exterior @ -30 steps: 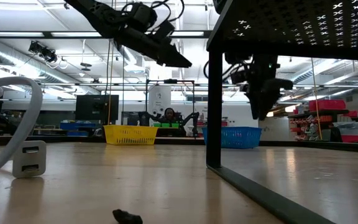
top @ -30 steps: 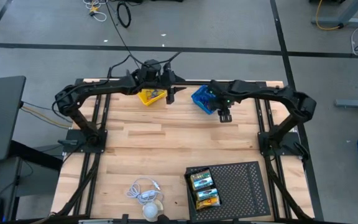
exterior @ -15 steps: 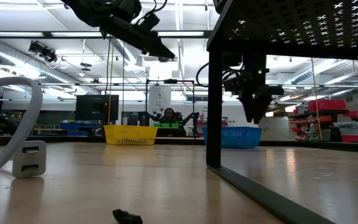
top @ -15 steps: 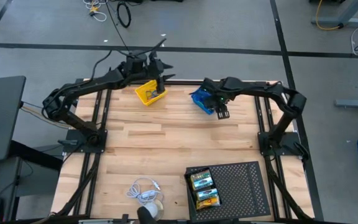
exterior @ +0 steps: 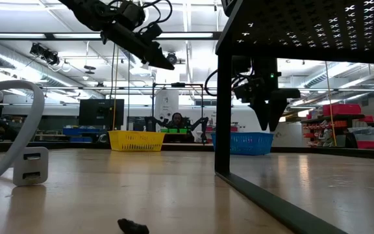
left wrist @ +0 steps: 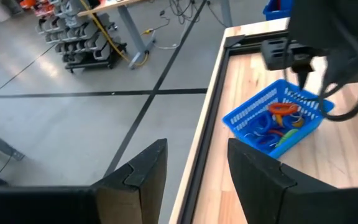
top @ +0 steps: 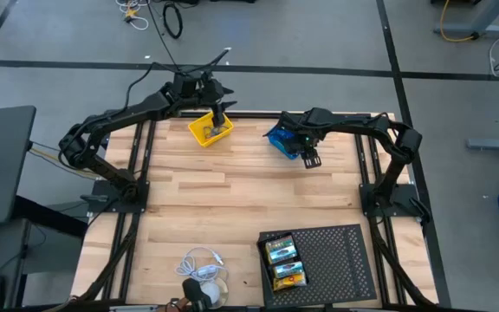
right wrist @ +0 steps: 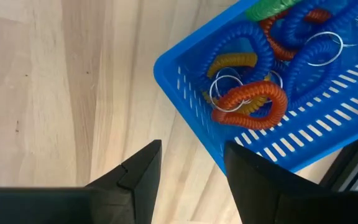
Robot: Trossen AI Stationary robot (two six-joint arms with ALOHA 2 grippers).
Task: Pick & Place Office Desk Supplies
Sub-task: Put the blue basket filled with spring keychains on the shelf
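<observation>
Two yellow-and-green crayon boxes (top: pixel 282 252) (top: pixel 288 277) lie on the black perforated tray (top: pixel 332 260) at the table's near right. Coiled loops (right wrist: pixel 253 96) in orange, blue, yellow and green lie in a blue basket (top: pixel 282 140) at the far edge. A yellow basket (top: pixel 210 131) stands to its left. My left gripper (top: pixel 219 118) hangs open, high above the yellow basket, pointing nearly level. My right gripper (top: pixel 311 159) is open and points down just right of the blue basket (right wrist: pixel 191 81), above bare wood. Neither holds anything.
A white charger with a coiled cable (top: pixel 201 269) lies near the table's front edge, left of the tray. Bare wood (top: pixel 232 195) spans the table's middle. In the low view the tray's leg (exterior: pixel 223 110) stands close in front, and a person sits far behind the table.
My left gripper has risen and swung from beside the yellow basket toward the table's far left, tipping up toward level. My right gripper has shifted slightly toward the blue basket and turned so that it points straight down. Both have stayed open.
</observation>
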